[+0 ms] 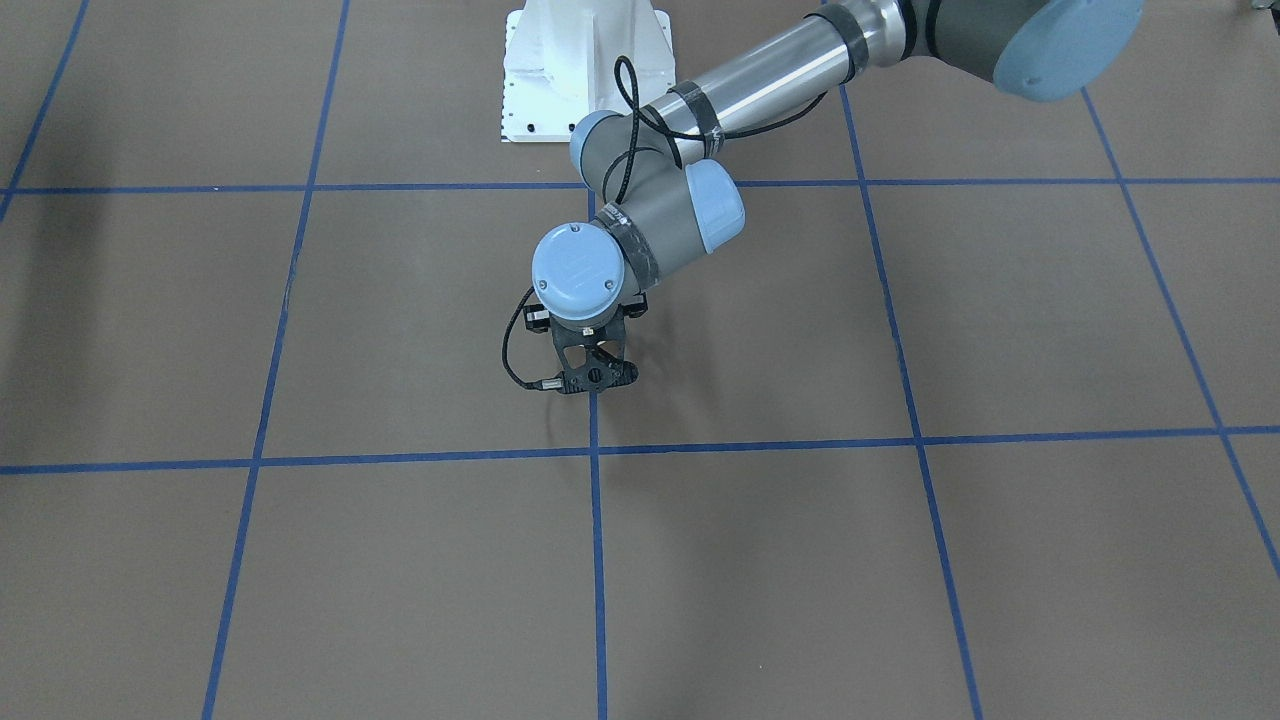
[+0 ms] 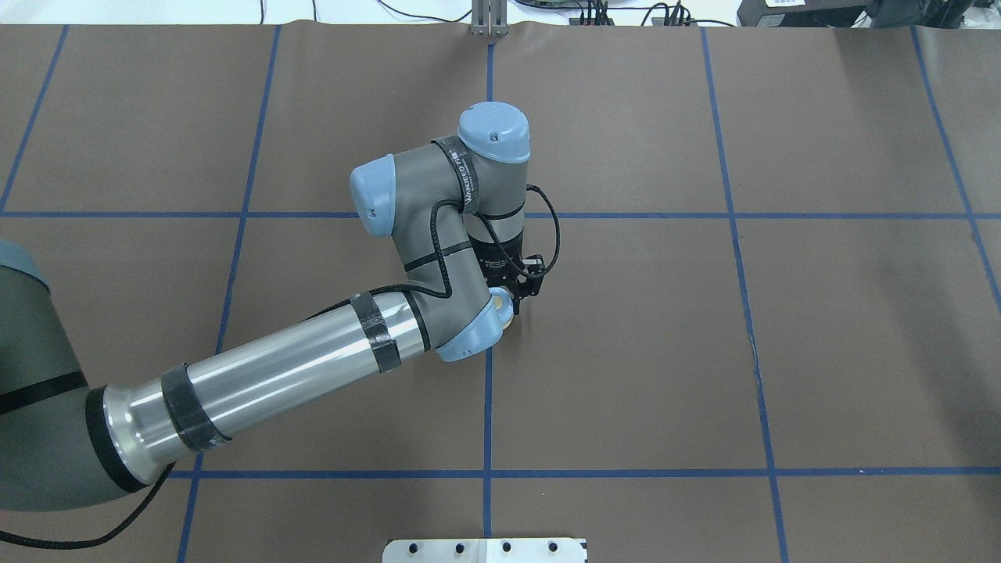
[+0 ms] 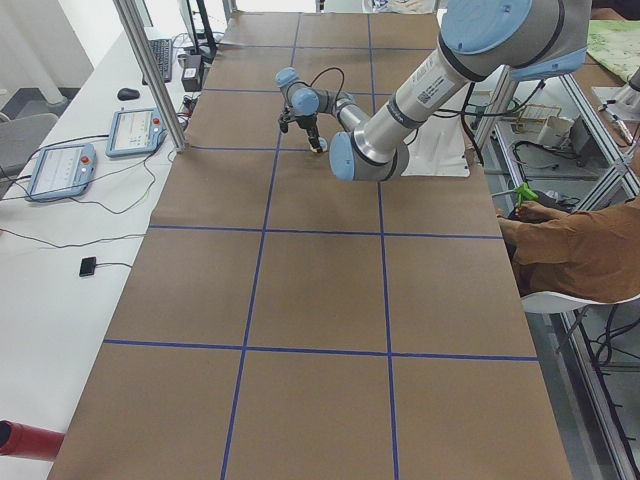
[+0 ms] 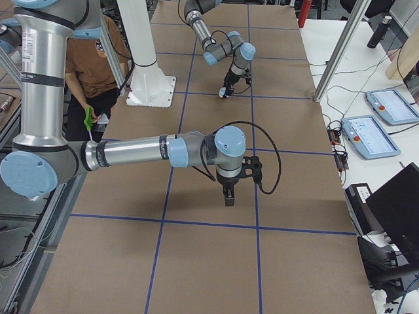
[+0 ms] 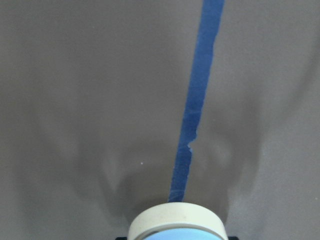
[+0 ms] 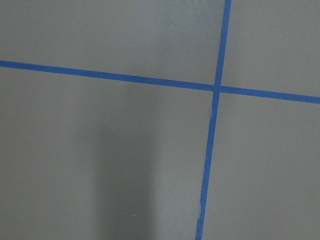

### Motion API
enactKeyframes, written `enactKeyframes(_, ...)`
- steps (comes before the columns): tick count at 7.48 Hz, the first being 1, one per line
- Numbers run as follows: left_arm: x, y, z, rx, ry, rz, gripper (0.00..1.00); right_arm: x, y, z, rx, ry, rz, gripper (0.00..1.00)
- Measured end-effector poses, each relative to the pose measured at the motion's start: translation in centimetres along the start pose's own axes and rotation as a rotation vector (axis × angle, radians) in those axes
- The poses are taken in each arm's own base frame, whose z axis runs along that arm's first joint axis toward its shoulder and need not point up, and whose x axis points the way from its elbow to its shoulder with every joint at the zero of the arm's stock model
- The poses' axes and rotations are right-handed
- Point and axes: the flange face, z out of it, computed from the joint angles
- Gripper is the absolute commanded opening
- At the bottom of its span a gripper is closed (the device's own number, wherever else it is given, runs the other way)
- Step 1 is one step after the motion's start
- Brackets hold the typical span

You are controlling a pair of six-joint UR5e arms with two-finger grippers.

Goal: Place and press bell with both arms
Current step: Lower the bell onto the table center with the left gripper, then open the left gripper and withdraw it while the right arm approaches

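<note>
The light-blue bell (image 5: 175,224) with its cream rim sits at the bottom edge of the left wrist view, close above the brown table and a blue tape line. My left gripper (image 2: 518,293) points down near the table's middle and is shut on the bell (image 2: 503,305), of which only a cream sliver shows from overhead. In the front-facing view the left gripper (image 1: 592,385) hides the bell. My right gripper (image 4: 228,196) shows only in the exterior right view, hanging well above the table; I cannot tell whether it is open or shut. The right wrist view shows only table and tape.
The white pedestal (image 1: 585,70) stands at the robot's edge of the table. A seated person (image 3: 570,250) is beside the table on the robot's side. Tablets (image 3: 60,165) and a metal post (image 3: 150,70) stand along the far side.
</note>
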Motion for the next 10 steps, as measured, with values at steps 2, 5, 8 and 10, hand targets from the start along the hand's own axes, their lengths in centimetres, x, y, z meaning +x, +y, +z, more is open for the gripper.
enactKeyframes(2,-0.3,-0.1,0.4,-0.001,-0.002,-0.001,0.69,0.1,0.0,0.1,-0.001,0.000,0.001,1.00)
enactKeyframes(5,-0.4,-0.1,0.5,0.000,0.002,0.003,0.84,0.2,0.0,0.2,-0.003,-0.001,0.003,1.00)
enactKeyframes(8,-0.3,-0.2,-0.1,0.006,0.013,0.007,0.85,0.1,0.0,0.2,-0.003,-0.001,0.002,1.00)
enactKeyframes(10,-0.2,0.1,-2.6,0.023,0.043,0.013,0.88,-0.3,-0.2,0.0,0.007,-0.018,-0.009,1.00)
